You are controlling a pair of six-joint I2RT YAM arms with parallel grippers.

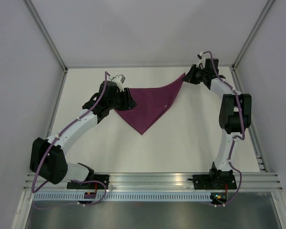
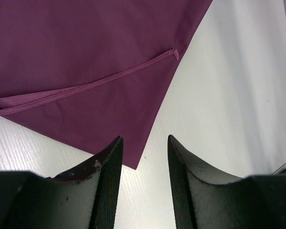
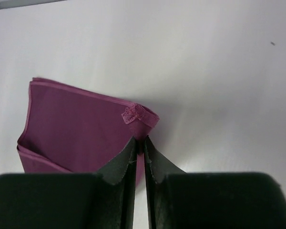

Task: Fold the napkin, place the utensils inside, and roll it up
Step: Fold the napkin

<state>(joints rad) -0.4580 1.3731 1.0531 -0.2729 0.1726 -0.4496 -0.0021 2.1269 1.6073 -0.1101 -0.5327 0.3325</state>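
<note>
bench [image 1: 181, 143]: white; carries the cloth in its far half.
napkin [image 1: 148, 106]: purple, folded to a triangle, lying far centre with one point toward the near side.
right gripper [image 3: 139, 148]: fingers pressed together on the far-right corner of the cloth.
left gripper [image 2: 143, 162]: fingers apart, empty, at the cloth's left edge.

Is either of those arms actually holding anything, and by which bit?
The right end effector pinches the napkin by one corner; the left end effector holds nothing.
</note>
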